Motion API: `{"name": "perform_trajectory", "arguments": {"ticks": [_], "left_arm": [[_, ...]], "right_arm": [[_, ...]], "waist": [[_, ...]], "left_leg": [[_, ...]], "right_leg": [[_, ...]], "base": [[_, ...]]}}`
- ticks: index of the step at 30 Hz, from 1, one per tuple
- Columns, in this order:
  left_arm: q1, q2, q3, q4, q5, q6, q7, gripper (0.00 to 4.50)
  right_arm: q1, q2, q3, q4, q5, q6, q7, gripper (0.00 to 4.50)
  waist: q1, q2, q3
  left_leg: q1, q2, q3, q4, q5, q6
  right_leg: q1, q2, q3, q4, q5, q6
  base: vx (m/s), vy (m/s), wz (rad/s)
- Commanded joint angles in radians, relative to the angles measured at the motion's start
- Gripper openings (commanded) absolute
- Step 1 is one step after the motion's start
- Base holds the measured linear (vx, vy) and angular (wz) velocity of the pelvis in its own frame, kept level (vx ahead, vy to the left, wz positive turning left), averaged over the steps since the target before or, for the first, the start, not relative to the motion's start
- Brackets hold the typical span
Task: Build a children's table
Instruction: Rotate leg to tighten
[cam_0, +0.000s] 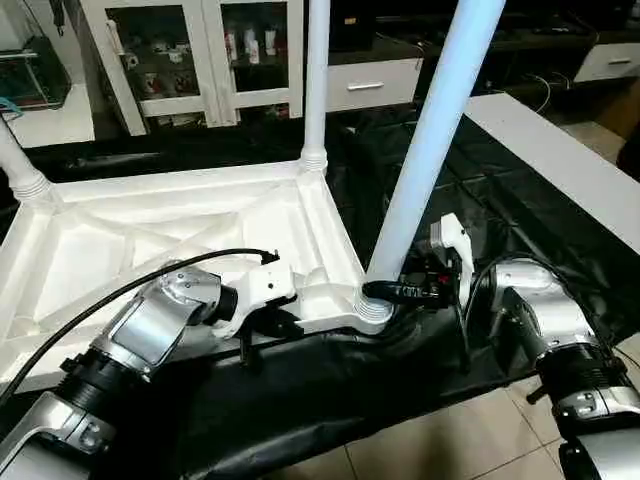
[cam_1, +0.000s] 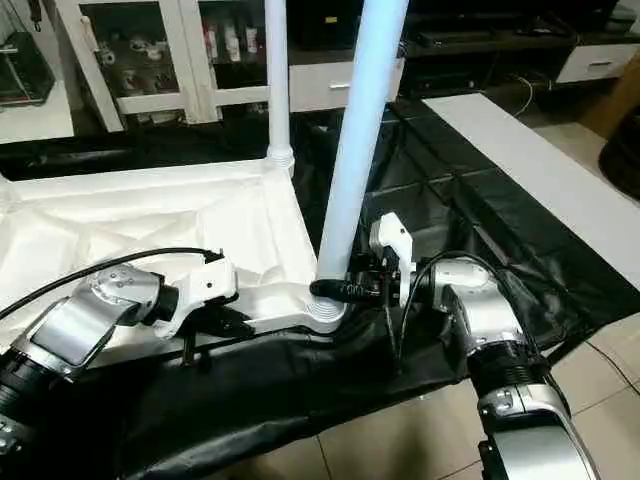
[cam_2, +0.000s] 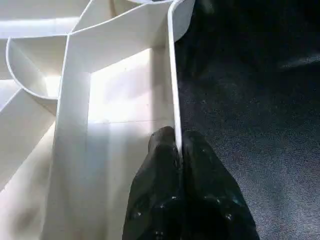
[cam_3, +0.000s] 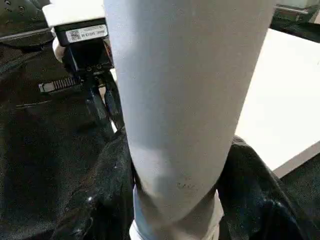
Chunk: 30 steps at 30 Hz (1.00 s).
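Tabletop (cam_0: 180, 225): white, ribbed underside up, lying on the black-covered table (cam_0: 520, 200). 3 legs stand upright in corner sockets: near-right leg (cam_0: 430, 150), far-right leg (cam_0: 317, 80), far-left leg (cam_0: 15, 165). Left gripper (cam_2: 178, 145): fingers pinched on the tabletop's near rim. Right gripper (cam_0: 385, 292): fingers clasped around the near-right leg's base.

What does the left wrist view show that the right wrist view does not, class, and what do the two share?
Left wrist view alone: the left gripper pinching the thin side wall of the tabletop from both sides, with the ribs of its underside beyond.
Right wrist view alone: the right gripper closed around the base of a white leg, with the left gripper seen from outside behind it.
Both share: white plastic of the children's table and the black table cover.
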Motion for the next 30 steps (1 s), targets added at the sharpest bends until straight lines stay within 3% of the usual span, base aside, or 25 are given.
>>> {"name": "perform_trajectory", "arguments": {"ticks": [1, 5, 8, 10, 13, 14, 16, 18, 19, 20, 21, 22, 23, 24, 25, 26, 27, 28, 29, 30], "left_arm": [[-0.025, 0.015, -0.026, -0.016, -0.005, -0.026, -0.083, 0.00], [-0.031, -0.001, -0.020, 0.017, 0.005, -0.017, -0.040, 0.00], [-0.044, -0.069, 0.022, 0.078, -0.002, 0.044, 0.061, 0.00], [-0.046, -0.107, 0.039, 0.089, -0.006, 0.089, 0.113, 0.00], [-0.055, -0.160, 0.060, 0.095, -0.014, 0.155, 0.178, 0.00], [-0.061, -0.190, 0.071, 0.098, -0.019, 0.191, 0.212, 0.00], [-0.075, -0.251, 0.086, 0.098, -0.026, 0.266, 0.272, 0.00], [-0.098, -0.312, 0.099, 0.126, -0.007, 0.312, 0.359, 0.00], [-0.114, -0.348, 0.107, 0.152, 0.006, 0.322, 0.403, 0.00], [-0.114, -0.348, 0.108, 0.152, 0.008, 0.324, 0.410, 0.00], [-0.132, -0.391, 0.122, 0.179, 0.016, 0.335, 0.462, 0.00], [-0.149, -0.427, 0.133, 0.202, 0.023, 0.343, 0.509, 0.00], [-0.162, -0.459, 0.148, 0.216, 0.026, 0.347, 0.550, 0.00], [-0.172, -0.483, 0.159, 0.224, 0.026, 0.352, 0.578, 0.00], [-0.180, -0.501, 0.166, 0.227, 0.024, 0.356, 0.594, 0.00], [-0.184, -0.509, 0.168, 0.225, 0.023, 0.354, 0.602, 0.00], [-0.187, -0.513, 0.168, 0.224, 0.023, 0.350, 0.606, 0.00], [-0.187, -0.514, 0.167, 0.221, 0.021, 0.347, 0.606, 0.00], [-0.184, -0.510, 0.163, 0.216, 0.021, 0.344, 0.601, 0.00], [-0.180, -0.505, 0.158, 0.211, 0.022, 0.345, 0.596, 0.00]], "right_arm": [[0.030, -0.023, 0.010, 0.048, -0.040, 0.027, -0.033, 1.91], [0.016, 0.005, 0.005, 0.108, -0.070, 0.043, -0.154, 1.91], [-0.019, 0.062, -0.006, 0.236, -0.127, 0.024, -0.383, 1.91], [-0.043, 0.100, -0.017, 0.297, -0.140, 0.020, -0.506, 1.90], [-0.076, 0.144, -0.036, 0.357, -0.140, 0.031, -0.640, 1.89], [-0.095, 0.166, -0.057, 0.388, -0.126, 0.042, -0.711, 1.89], [-0.133, 0.207, -0.101, 0.448, -0.100, 0.050, -0.872, 1.89], [-0.158, 0.235, -0.124, 0.486, -0.092, 0.045, -1.008, 1.88], [-0.170, 0.249, -0.131, 0.506, -0.091, 0.035, -1.070, 1.88], [-0.172, 0.251, -0.133, 0.509, -0.091, 0.033, -1.080, 1.88], [-0.187, 0.270, -0.146, 0.535, -0.085, 0.021, -1.151, 1.88], [-0.199, 0.287, -0.164, 0.554, -0.074, 0.008, -1.209, 1.88], [-0.211, 0.303, -0.185, 0.574, -0.058, 0.000, -1.255, 1.88], [-0.219, 0.313, -0.197, 0.587, -0.051, -0.006, -1.289, 1.88], [-0.227, 0.323, -0.213, 0.598, -0.040, -0.011, -1.312, 1.88], [-0.233, 0.329, -0.224, 0.606, -0.031, -0.013, -1.327, 1.88], [-0.238, 0.333, -0.228, 0.611, -0.029, -0.013, -1.338, 1.88], [-0.243, 0.335, -0.229, 0.615, -0.030, -0.013, -1.344, 1.88], [-0.247, 0.335, -0.229, 0.618, -0.032, -0.014, -1.346, 1.88], [-0.253, 0.335, -0.228, 0.622, -0.033, -0.017, -1.348, 1.88]], "waist": [[-0.001, 0.007, -0.065], [-0.004, 0.006, -0.060], [-0.017, 0.006, -0.051], [-0.033, 0.003, -0.046], [-0.054, 0.005, -0.041], [-0.056, 0.004, -0.041], [-0.073, 0.013, -0.039], [-0.085, 0.014, -0.037], [-0.087, 0.018, -0.037], [-0.089, 0.020, -0.037], [-0.093, 0.026, -0.034], [-0.094, 0.033, -0.030], [-0.092, 0.032, -0.031], [-0.080, 0.029, -0.035], [-0.066, 0.025, -0.034], [-0.071, 0.008, -0.036], [-0.076, -0.021, -0.033], [-0.083, -0.018, -0.024], [-0.080, -0.001, -0.019], [-0.067, 0.054, -0.031]], "left_leg": [[0.033, 0.062, -0.027, -0.078, -0.227, 0.010], [0.032, 0.060, -0.028, -0.083, -0.253, -0.002], [0.044, 0.060, -0.034, -0.091, -0.380, -0.059], [0.041, 0.059, -0.047, -0.098, -0.458, -0.095], [0.048, 0.056, -0.058, -0.099, -0.559, -0.110], [0.050, 0.056, -0.060, -0.100, -0.575, -0.110], [0.058, 0.054, -0.071, -0.104, -0.658, -0.124], [0.052, 0.054, -0.078, -0.113, -0.714, -0.129], [0.061, 0.052, -0.082, -0.117, -0.757, -0.134], [0.063, 0.052, -0.082, -0.118, -0.774, -0.135], [0.066, 0.054, -0.082, -0.127, -0.820, -0.137], [0.065, 0.059, -0.075, -0.145, -0.871, -0.141], [0.060, 0.063, -0.069, -0.159, -0.887, -0.141], [0.042, 0.072, -0.051, -0.188, -0.890, -0.131], [0.049, 0.064, -0.021, -0.201, -0.873, -0.130], [0.065, 0.054, -0.017, -0.176, -0.835, -0.117], [0.153, 0.005, -0.020, -0.042, -0.703, -0.086], [0.136, -0.003, -0.044, 0.027, -0.479, -0.038], [0.093, 0.015, -0.054, -0.003, -0.449, -0.026], [0.024, 0.071, -0.079, -0.102, -0.598, -0.057]], "right_leg": [[0.031, -0.063, 0.042, -0.065, -0.071, -0.277], [0.028, -0.063, 0.043, -0.070, -0.113, -0.271], [0.018, -0.070, 0.045, -0.087, -0.301, -0.239], [0.018, -0.074, 0.041, -0.096, -0.429, -0.192], [0.009, -0.073, 0.035, -0.113, -0.531, -0.146], [0.009, -0.072, 0.032, -0.116, -0.545, -0.139], [0.006, -0.066, 0.016, -0.125, -0.565, -0.116], [0.010, -0.059, 0.007, -0.127, -0.543, -0.100], [0.006, -0.055, -0.002, -0.131, -0.528, -0.098], [0.006, -0.053, -0.006, -0.132, -0.517, -0.097], [0.008, -0.047, -0.019, -0.133, -0.502, -0.092], [0.015, -0.033, -0.035, -0.123, -0.457, -0.093], [0.022, -0.024, -0.041, -0.109, -0.426, -0.094], [0.045, -0.016, -0.030, -0.056, -0.358, -0.104], [0.029, -0.011, -0.026, -0.057, -0.381, -0.111], [0.012, -0.019, -0.019, -0.089, -0.451, -0.099], [-0.072, -0.057, -0.045, -0.230, -0.742, -0.027], [-0.034, -0.138, -0.062, -0.266, -0.888, 0.019], [0.016, -0.137, -0.089, -0.259, -0.875, 0.041], [0.107, -0.078, -0.117, -0.137, -0.652, 0.059]], "base": [[0.000, 0.000, 0.00], [0.000, 0.000, 0.00], [0.000, 0.000, 0.00], [-0.052, 0.008, -0.11], [-0.055, 0.017, -0.13], [-0.057, 0.023, -0.14], [-0.058, 0.032, -0.17], [-0.048, 0.038, -0.19], [0.000, 0.000, 0.00], [0.000, 0.000, 0.00], [0.000, 0.000, 0.00], [0.000, 0.000, 0.00], [0.000, 0.000, 0.00], [0.000, 0.000, 0.00], [0.000, 0.000, 0.00], [0.000, 0.000, 0.00], [-0.021, -0.056, 0.04], [-0.009, 0.020, -0.33], [-0.009, 0.020, -0.33], [0.115, 0.076, -0.43]]}}
